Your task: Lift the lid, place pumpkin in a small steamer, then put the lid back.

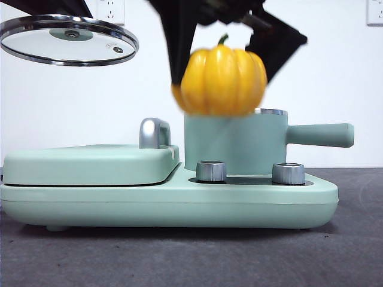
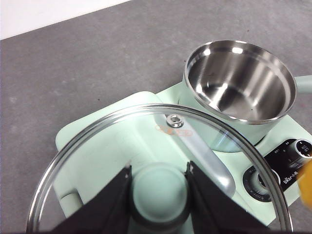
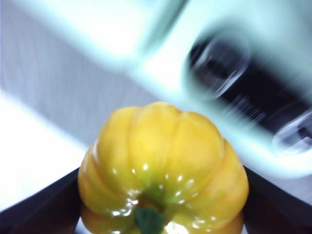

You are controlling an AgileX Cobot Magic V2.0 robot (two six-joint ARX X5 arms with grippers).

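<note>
My left gripper point(image 2: 159, 192) is shut on the mint-green knob of the glass lid point(image 1: 69, 40) and holds it high at the upper left of the front view; the lid's steel rim point(image 2: 97, 129) shows in the left wrist view. My right gripper point(image 1: 221, 75) is shut on the yellow-orange pumpkin point(image 1: 221, 81), held in the air in front of the rim of the small steamer point(image 1: 236, 146). The pumpkin fills the lower middle of the blurred right wrist view point(image 3: 163, 170). The steamer stands open with a bare steel inside point(image 2: 241, 83) and its handle point(image 1: 320, 135) points right.
The steamer sits on a mint-green appliance base point(image 1: 167, 203) with two steel control knobs point(image 1: 211, 171) in front. A flat rectangular mint cover point(image 1: 90, 162) with a chrome handle point(image 1: 154, 133) lies on the base's left half. Dark grey table around.
</note>
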